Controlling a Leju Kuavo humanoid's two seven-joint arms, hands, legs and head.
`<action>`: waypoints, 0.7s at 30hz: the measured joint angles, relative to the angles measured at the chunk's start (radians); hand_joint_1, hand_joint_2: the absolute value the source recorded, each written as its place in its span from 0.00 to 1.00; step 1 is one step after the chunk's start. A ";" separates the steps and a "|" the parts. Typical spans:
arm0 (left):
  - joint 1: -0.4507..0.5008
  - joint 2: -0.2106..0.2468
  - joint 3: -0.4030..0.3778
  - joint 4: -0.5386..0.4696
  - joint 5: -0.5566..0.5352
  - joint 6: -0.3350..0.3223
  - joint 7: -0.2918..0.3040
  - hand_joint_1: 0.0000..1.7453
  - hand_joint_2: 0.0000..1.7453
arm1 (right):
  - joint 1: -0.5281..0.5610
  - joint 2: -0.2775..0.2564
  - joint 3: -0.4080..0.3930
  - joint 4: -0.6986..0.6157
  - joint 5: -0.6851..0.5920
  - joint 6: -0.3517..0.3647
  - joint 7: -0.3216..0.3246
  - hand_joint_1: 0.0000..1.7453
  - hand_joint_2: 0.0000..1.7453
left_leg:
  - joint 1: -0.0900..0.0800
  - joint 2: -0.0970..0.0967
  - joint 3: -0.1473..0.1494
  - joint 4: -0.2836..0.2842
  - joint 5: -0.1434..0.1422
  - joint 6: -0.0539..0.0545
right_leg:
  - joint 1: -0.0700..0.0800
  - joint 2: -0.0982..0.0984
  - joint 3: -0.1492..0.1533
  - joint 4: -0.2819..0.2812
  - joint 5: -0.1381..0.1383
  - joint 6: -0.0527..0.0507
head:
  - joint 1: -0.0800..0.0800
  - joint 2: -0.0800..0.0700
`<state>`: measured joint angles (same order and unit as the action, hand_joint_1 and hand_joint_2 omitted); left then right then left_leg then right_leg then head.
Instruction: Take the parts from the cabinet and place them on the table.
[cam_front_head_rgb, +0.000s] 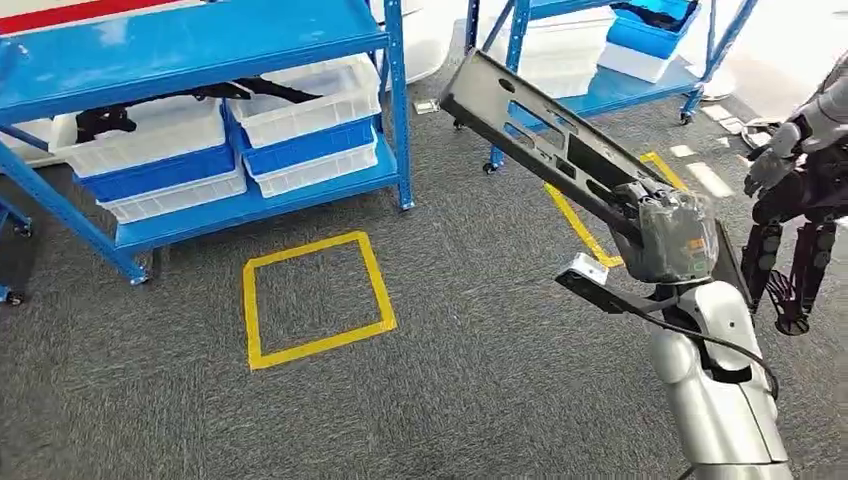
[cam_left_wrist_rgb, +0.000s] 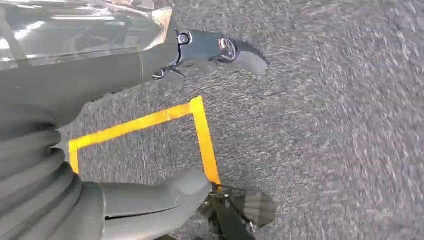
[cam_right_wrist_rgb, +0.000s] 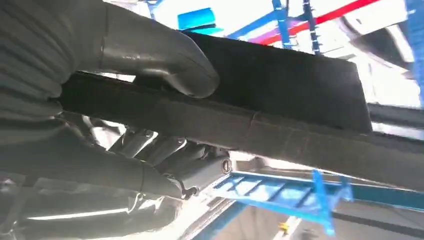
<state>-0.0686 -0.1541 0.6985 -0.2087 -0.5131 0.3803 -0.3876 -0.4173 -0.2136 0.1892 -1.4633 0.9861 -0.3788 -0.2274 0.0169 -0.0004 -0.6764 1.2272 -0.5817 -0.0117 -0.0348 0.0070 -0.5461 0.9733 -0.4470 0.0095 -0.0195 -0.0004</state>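
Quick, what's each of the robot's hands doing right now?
Left hand: open, fingers apart, holding nothing, hanging over the carpet.
Right hand: closed around a long dark metal part, holding it up.

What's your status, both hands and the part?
Right hand grips long black part, raised clear of shelving. Left hand open, holding nothing, over yellow floor square. Table not in sight. Nothing blocking.

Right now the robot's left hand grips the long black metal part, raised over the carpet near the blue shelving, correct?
Not quite: the right hand grips the long black metal part, as the head view shows; the right wrist view shows the thumb pressed on it. The left hand holds nothing above the carpet. The rest stands: the part is raised near the blue shelving.
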 joint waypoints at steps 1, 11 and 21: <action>0.002 0.000 0.000 0.000 0.000 0.001 0.001 0.00 1.00 | 0.002 0.000 0.001 0.000 0.000 0.000 0.000 1.00 1.00 | 0.001 -0.003 -0.031 0.071 -0.023 -0.002 | 0.002 0.015 -0.003 0.001 0.002 0.000 | 0.000 0.000; 0.000 0.003 0.002 0.000 0.001 0.008 0.000 0.00 1.00 | 0.015 0.006 0.003 -0.002 0.000 0.000 0.000 1.00 1.00 | -0.001 -0.058 0.108 -0.226 0.126 0.034 | 0.005 0.140 -0.038 0.007 0.017 0.044 | 0.001 0.000; -0.001 -0.002 0.002 0.000 -0.006 0.010 -0.001 0.00 1.00 | 0.031 0.015 0.006 -0.027 0.010 -0.001 0.000 1.00 1.00 | -0.005 0.080 0.113 -0.241 0.133 0.048 | 0.011 -0.049 -0.048 0.062 -0.015 0.062 | 0.011 0.000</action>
<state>-0.0699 -0.1560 0.7000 -0.2083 -0.5196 0.3903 -0.3883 -0.3864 -0.1987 0.1949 -1.4905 0.9957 -0.3800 -0.2277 0.0119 0.0800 -0.5634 0.9857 -0.4490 0.0362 -0.0241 -0.0423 -0.5939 1.0357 -0.4621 0.0716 -0.0080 -0.0004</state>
